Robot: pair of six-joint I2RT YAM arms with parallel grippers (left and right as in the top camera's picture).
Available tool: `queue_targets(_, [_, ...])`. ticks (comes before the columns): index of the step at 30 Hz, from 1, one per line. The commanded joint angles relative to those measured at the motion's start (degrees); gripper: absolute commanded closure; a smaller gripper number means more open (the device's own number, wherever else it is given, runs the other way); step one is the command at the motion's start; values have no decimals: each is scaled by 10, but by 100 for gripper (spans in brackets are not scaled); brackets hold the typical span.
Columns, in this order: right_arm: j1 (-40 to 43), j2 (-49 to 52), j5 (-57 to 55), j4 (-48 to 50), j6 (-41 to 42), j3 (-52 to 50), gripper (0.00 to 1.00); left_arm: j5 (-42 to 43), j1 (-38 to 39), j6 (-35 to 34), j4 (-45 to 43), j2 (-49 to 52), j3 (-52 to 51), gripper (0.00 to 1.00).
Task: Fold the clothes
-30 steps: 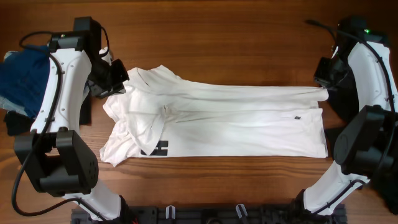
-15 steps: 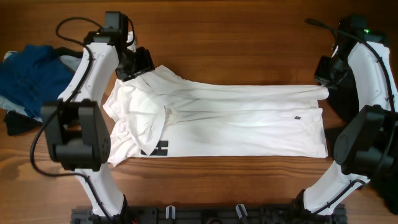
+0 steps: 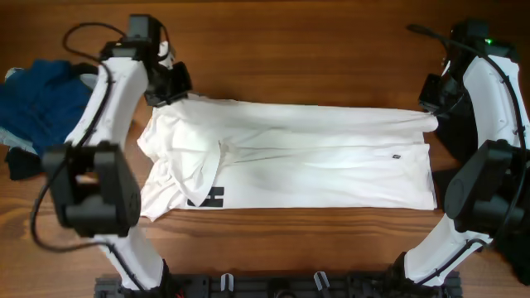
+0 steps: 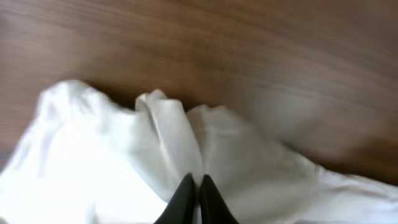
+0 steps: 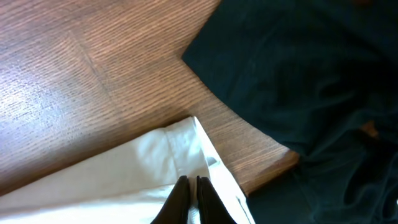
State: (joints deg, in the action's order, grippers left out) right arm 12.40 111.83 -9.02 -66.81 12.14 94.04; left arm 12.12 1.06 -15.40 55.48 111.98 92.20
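Observation:
A white T-shirt [image 3: 298,157] with a black print [image 3: 209,197] lies folded lengthwise across the table, collar end left, hem right. My left gripper [image 3: 175,93] is shut on the shirt's upper left corner; in the left wrist view its fingers [image 4: 198,180] pinch a ridge of white fabric [image 4: 168,124]. My right gripper [image 3: 434,116] is shut on the upper right hem corner; in the right wrist view its fingers [image 5: 191,182] pinch the white hem [image 5: 186,143]. The shirt's top edge runs nearly straight between the two grippers.
A pile of dark-blue and light-blue clothes [image 3: 37,103] lies at the table's left edge, with a black piece [image 3: 21,164] below it. The right wrist view shows dark fabric [image 5: 311,74] lying on the table.
My left gripper, shut on the shirt's upper left corner, has moved right and then left, pulling the top edge straight. The right arm has not moved.

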Motion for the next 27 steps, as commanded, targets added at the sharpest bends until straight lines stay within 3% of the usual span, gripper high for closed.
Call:
queue_targets(1, [0,1,0,0,-7,-9,94,5,-7,-1,78,-97,5,96])
queue_targets(4, [0,3,-2,-8,-15,-9,95,-12,-6,-10,179,-114,5,96])
queue_targets(8, [0,3,-28,-23,-15,-9,94,-124,-6,-49,286,-114,3,96])
queue_targets(15, [0,3,-37,-70,-15,-10,94,-154,-5,-76,310,-114,-17,96])
queue_targets(27, [34,3,-71,-185,24,-10,92,-115,36,-76,269,-114,-154,96])
